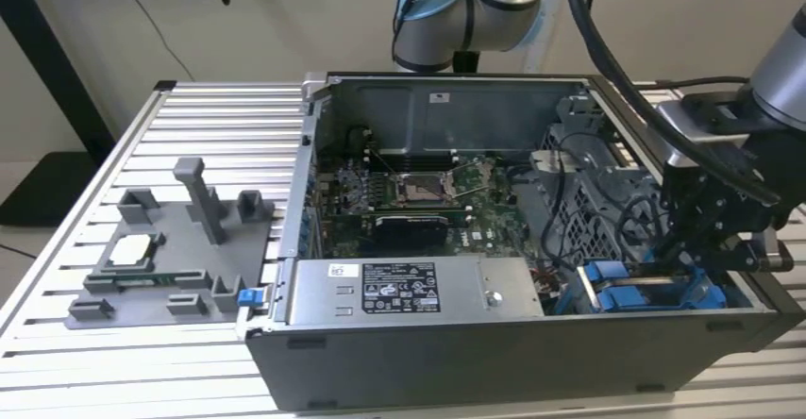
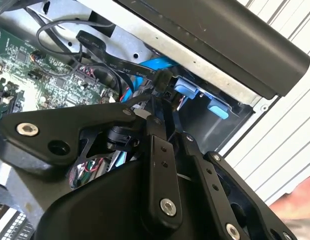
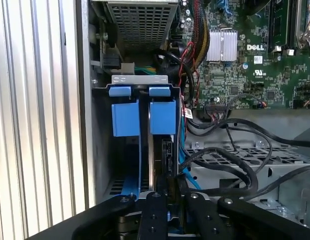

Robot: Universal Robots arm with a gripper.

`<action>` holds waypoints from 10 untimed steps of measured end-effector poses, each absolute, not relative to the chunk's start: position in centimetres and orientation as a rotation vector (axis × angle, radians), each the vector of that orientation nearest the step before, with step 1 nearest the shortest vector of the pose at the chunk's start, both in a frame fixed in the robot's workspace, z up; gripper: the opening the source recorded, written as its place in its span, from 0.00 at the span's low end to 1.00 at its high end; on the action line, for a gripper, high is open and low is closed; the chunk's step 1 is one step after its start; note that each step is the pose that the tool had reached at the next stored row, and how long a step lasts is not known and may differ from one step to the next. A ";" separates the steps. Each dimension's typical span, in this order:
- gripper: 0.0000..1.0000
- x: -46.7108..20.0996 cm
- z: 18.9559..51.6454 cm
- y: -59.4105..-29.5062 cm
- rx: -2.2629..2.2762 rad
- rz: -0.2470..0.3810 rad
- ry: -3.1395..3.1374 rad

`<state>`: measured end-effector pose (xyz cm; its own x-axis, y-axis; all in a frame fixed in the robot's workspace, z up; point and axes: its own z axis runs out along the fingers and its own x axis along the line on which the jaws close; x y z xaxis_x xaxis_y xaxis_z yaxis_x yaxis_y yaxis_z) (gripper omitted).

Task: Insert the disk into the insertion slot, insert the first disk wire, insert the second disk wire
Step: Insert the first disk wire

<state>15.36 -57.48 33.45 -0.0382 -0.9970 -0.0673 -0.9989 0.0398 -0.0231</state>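
Gripper [image 3: 167, 185] at the case's [image 1: 504, 367] four o'clock corner in the exterior view, clenched on a black wire plug [image 2: 163, 80]. Disk [image 3: 162, 117] sits in the slot [image 3: 102, 160], its body mostly hidden.

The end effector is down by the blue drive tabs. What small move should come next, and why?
Probably ease the end effector slightly deeper into the insertion slot: the black wire connector at its tip sits by the blue tabs, seemingly unplugged.

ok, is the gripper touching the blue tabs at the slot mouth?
Apart. In the first wrist view the gripper ends short of the blue tabs, with dark space between.
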 end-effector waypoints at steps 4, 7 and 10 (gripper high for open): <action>1.00 15.3 33.6 -57.5 -2.132 0.047 2.218; 1.00 15.4 34.2 -57.5 -2.132 0.047 2.217; 1.00 15.4 34.6 -57.5 -2.132 0.047 2.217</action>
<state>15.35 -57.48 34.56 -0.0383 -0.9970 -0.0679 -0.9989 0.0400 -0.0231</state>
